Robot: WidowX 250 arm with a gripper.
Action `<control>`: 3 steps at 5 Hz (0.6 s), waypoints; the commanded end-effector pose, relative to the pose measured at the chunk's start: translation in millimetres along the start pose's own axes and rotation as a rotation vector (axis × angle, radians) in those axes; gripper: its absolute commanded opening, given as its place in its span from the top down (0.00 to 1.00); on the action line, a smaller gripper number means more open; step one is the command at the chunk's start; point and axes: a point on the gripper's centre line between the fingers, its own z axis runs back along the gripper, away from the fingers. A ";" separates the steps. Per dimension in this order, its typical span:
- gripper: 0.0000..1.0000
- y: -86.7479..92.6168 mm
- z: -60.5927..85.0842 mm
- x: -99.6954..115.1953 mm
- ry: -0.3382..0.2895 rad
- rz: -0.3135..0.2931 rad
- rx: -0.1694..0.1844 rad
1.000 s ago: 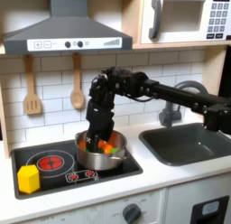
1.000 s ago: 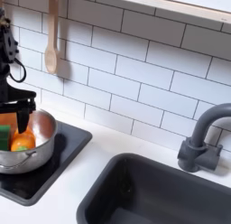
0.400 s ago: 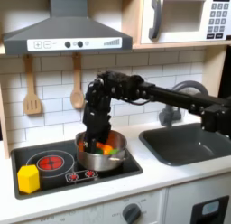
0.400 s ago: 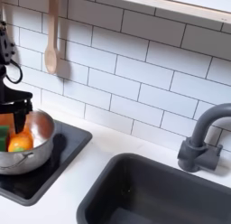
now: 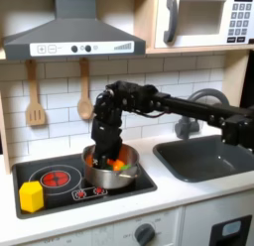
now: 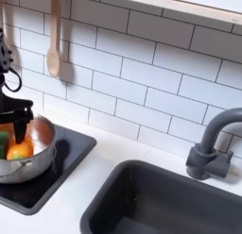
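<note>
First exterior view: black gripper down inside round silver metal pot on black stovetop, over orange and green toy food. Finger state: open. Yellow block at stovetop's left corner.

Second exterior view: gripper down inside pot, fingers apart; grey faucet right.

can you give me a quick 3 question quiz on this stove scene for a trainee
1. True or false: the claw is down inside the pot.
2. Which burner holds the pot in the first exterior view: A) left B) right?
3. What lies on the stove's front left corner in the first exterior view?

Key
1. True; it sits among the orange and green food.
2. B
3. A yellow block.
</note>
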 end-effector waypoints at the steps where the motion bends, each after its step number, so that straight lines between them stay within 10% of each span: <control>1: 0.04 -5.3 -4.6 -6.6 0.022 0.007 -0.004; 2: 1.00 -5.6 -3.7 -7.0 0.014 0.005 0.000; 3: 1.00 -2.2 -5.0 -10.5 0.014 0.012 -0.007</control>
